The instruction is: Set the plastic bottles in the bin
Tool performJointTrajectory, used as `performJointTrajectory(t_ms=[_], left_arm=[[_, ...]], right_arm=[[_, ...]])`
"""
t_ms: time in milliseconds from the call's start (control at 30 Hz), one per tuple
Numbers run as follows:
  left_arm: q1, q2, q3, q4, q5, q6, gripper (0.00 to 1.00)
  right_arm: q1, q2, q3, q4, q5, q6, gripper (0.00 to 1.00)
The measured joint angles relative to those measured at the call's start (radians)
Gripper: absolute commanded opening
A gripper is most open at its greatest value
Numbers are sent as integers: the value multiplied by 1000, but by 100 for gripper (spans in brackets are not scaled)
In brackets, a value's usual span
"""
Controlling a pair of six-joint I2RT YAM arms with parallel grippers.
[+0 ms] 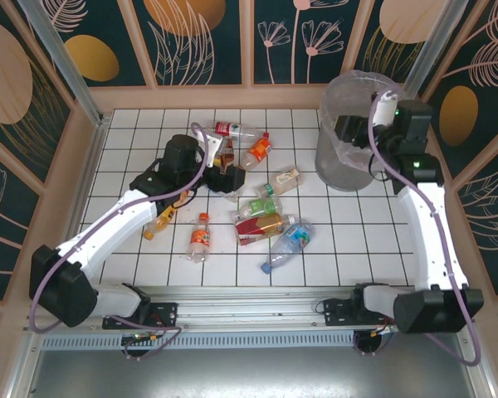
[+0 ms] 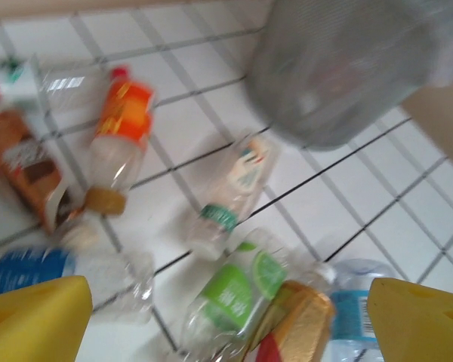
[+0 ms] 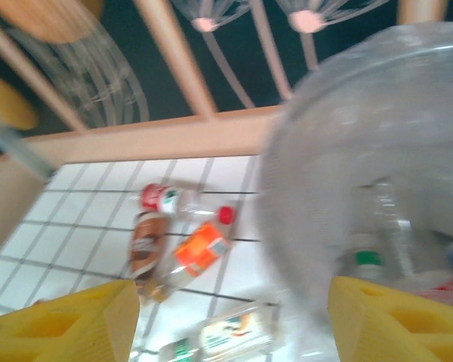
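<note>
Several plastic bottles lie on the white tiled floor: a red-label one (image 1: 232,129), an orange-label one (image 1: 259,149), a brown one (image 1: 227,155), a cream one (image 1: 280,181), a green-label one (image 1: 259,206), a red-gold one (image 1: 261,227) and a blue one (image 1: 290,243). My left gripper (image 1: 224,178) hangs open just above them; in its wrist view the green-label bottle (image 2: 238,290) lies below its spread yellow fingers (image 2: 34,320). The grey bin (image 1: 353,133) stands at the far right. My right gripper (image 1: 342,131) hovers partly open at the bin's rim (image 3: 377,173), with a green-capped bottle (image 3: 366,260) inside.
Two more bottles, an orange one (image 1: 199,236) and a small yellow one (image 1: 162,220), lie beside the left arm. A wooden frame (image 1: 207,95) with patterned panels walls in the floor on three sides. The arm bases sit on a rail (image 1: 249,303) at the near edge.
</note>
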Motion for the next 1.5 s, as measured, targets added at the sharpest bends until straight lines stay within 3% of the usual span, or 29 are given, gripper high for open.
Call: performJointTrajectory(t_ms=[300,500,733,1000,1500], left_arm=[[0,94,-6,-204,-223,-134,92],[0,89,-125,-309,-272,-196,88],[0,-1,-303,-412,-241,-265,89],[0,-105,-439,-401,-126,-311,88],[0,-71,-456,-335,-53,-316,84]], right_arm=[[259,-179,-236,56,-79,71,68],[396,-201,-394,57,-60,94,69],[419,-185,-422,84,-49,101,69],[448,-121,-422,138,-49,101,69],[456,-115,-431,148,-41,119,69]])
